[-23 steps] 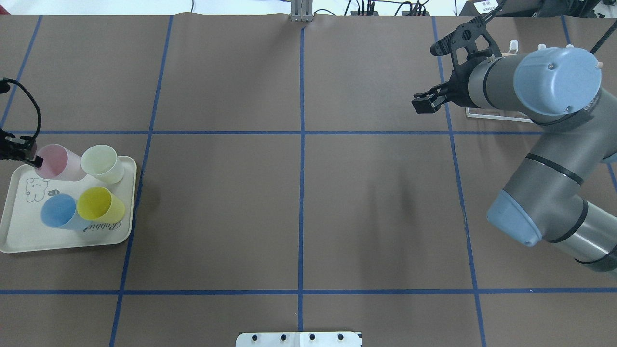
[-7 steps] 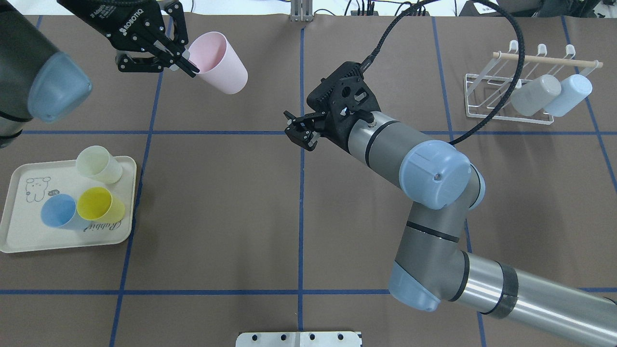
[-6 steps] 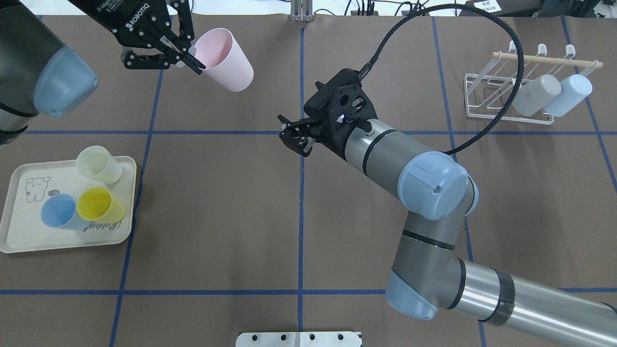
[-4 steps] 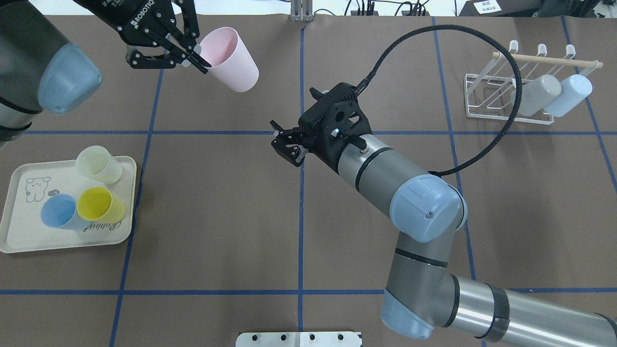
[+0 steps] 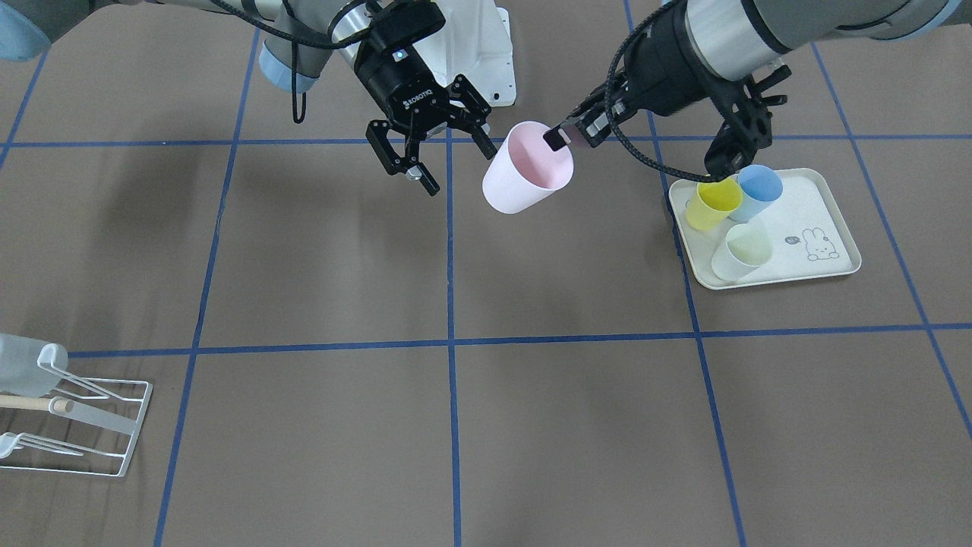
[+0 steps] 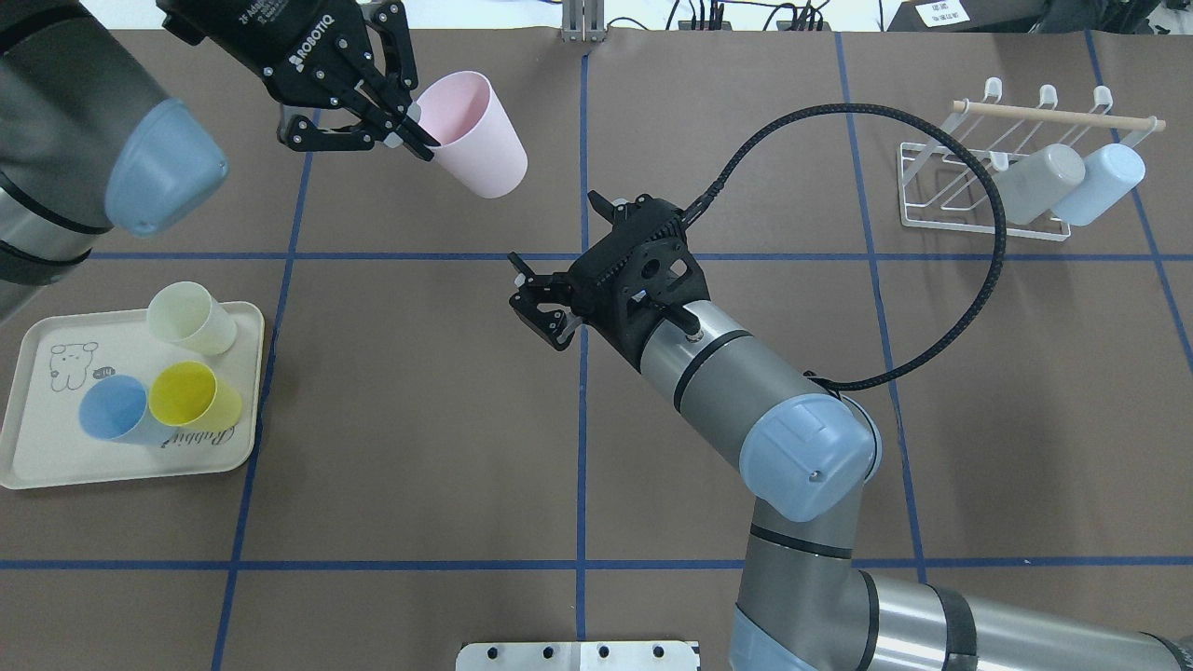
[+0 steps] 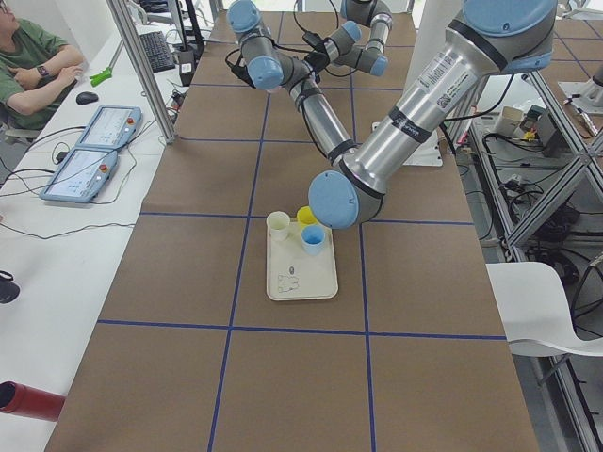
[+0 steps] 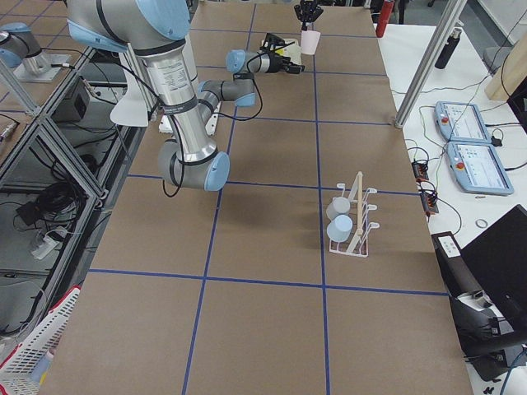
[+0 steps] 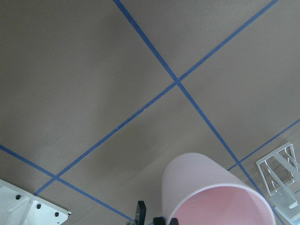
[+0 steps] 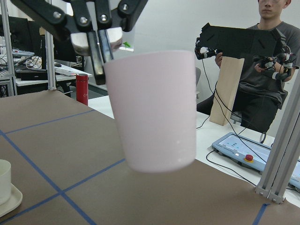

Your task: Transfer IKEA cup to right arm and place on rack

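**Inspector:** State of the transfer, widest item first.

**Assessor:** The bench [image 6: 419, 447] carries the tray [image 6: 47, 447] at the robot's left end. The rack [image 6: 1053, 114] stands at the right end, well apart. It holds a grey cup [image 6: 1035, 182] and a pale blue cup [image 6: 1100, 182], and the prongs beside them stand free.

**Inspector:** The pink cup?

**Assessor:** The pink cup [image 6: 475, 135] is off the tray and in the air over the left half of the bench. It is mouth up and slightly tilted. The left pincer [image 6: 419, 135] pinches its rim, a finger on either side of the wall.

**Inspector:** The right pincer?

**Assessor:** The right pincer [image 6: 533, 308] is spread and faces the pink cup from near the bench centre. It is close but apart, with no contact.

**Inspector:** Assessment?

**Assessor:** The pick-up and lift are done. In my judgement the right grasp, the left release, the carry to the rack and the placing are outstanding.
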Controlling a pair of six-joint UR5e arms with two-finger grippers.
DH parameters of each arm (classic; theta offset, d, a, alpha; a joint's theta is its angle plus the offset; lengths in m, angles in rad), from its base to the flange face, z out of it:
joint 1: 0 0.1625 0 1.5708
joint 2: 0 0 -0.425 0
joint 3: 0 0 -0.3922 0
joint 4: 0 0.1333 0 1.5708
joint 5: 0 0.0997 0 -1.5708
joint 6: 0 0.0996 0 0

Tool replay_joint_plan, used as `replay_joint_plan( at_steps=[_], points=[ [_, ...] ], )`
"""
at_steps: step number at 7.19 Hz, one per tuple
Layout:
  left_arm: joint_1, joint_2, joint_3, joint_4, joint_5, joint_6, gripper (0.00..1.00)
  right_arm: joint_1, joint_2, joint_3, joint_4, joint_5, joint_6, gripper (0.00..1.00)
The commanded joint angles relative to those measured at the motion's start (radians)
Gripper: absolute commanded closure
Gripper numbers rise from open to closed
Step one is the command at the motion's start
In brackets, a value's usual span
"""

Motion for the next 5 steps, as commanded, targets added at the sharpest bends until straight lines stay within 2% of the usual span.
replay_joint_plan(
  at_steps=[1, 5],
  points=[
    [0.046, -0.006, -0.001, -0.012, 0.001, -0.039, 1.0, -0.003, 0.001, 0.001, 0.0, -0.004, -0.032, 0.03],
    [0.076, -0.016, -0.004, -0.017, 0.001, -0.068, 1.0, -0.003, 0.001, 0.005, 0.001, -0.004, -0.034, 0.03]
  ],
)
